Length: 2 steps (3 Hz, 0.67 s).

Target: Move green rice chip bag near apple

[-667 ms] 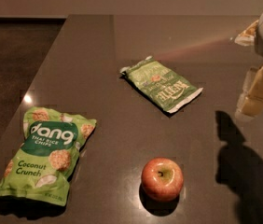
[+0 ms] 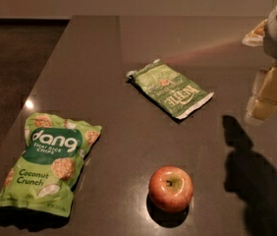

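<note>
The green rice chip bag (image 2: 50,167) lies flat at the table's front left, a light-green puffy bag with a dark-green "dang" band and "Coconut Crunch". The apple (image 2: 171,188), small and red with a yellow-green patch around its stem, sits at the front centre, about a bag's width to the right of the bag. My gripper (image 2: 270,93) hangs above the table at the right edge of the view, far from both the bag and the apple, and holds nothing that I can see. Its shadow (image 2: 256,181) falls on the table to the right of the apple.
A flatter green "Kettle" bag (image 2: 172,88) with a white end lies at the table's middle, behind the apple. The dark table's (image 2: 128,132) left edge runs diagonally past the chip bag, with dark floor (image 2: 11,58) beyond it.
</note>
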Each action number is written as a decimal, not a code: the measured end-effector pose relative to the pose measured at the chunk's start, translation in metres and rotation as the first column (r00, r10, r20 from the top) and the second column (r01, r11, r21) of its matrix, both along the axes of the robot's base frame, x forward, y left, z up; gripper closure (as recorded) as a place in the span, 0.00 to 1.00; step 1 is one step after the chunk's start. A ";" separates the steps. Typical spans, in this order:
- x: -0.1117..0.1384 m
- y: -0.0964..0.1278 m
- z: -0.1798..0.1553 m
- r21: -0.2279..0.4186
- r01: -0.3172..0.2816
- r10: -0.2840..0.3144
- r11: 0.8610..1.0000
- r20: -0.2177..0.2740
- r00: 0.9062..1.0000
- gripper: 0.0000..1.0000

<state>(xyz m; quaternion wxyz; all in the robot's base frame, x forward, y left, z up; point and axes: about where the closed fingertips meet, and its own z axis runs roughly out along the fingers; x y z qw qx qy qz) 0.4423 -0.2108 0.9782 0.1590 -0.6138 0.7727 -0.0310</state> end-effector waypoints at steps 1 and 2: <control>0.013 0.030 0.001 0.016 -0.103 0.103 0.995 0.001 0.995 0.00; 0.027 0.079 -0.004 0.036 -0.232 0.232 0.972 -0.001 0.973 0.00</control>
